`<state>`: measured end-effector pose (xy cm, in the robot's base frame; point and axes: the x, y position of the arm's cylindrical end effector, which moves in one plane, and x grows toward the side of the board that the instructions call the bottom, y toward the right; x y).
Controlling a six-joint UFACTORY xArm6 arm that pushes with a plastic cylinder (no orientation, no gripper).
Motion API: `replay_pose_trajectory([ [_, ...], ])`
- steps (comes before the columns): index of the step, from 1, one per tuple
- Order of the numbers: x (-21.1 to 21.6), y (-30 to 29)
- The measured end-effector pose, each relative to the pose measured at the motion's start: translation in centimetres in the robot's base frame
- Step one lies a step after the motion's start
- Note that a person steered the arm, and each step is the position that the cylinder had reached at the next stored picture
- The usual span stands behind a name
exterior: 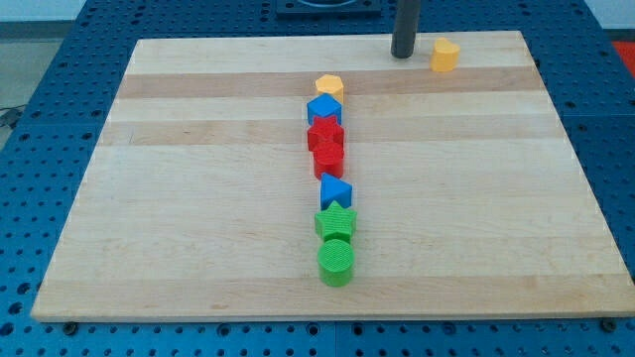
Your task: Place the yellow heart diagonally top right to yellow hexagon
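The yellow heart (444, 55) lies near the top edge of the wooden board (198, 198), toward the view's right. The yellow hexagon (329, 87) sits at the top of a column of blocks in the board's middle. The heart is up and to the right of the hexagon, well apart from it. My tip (402, 54) is a dark rod standing just left of the heart, with a small gap between them.
Below the yellow hexagon runs a column: a blue block (323, 109), a red star (325, 133), a red block (328, 159), a blue triangle (334, 190), a green star (335, 223) and a green cylinder (336, 263). Blue pegboard surrounds the board.
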<state>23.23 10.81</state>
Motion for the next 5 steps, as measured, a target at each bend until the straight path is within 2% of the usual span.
replay_pose_trajectory([
  [1,-0.3,0.7],
  [3,2.7,2.8],
  [5,3.1,4.7],
])
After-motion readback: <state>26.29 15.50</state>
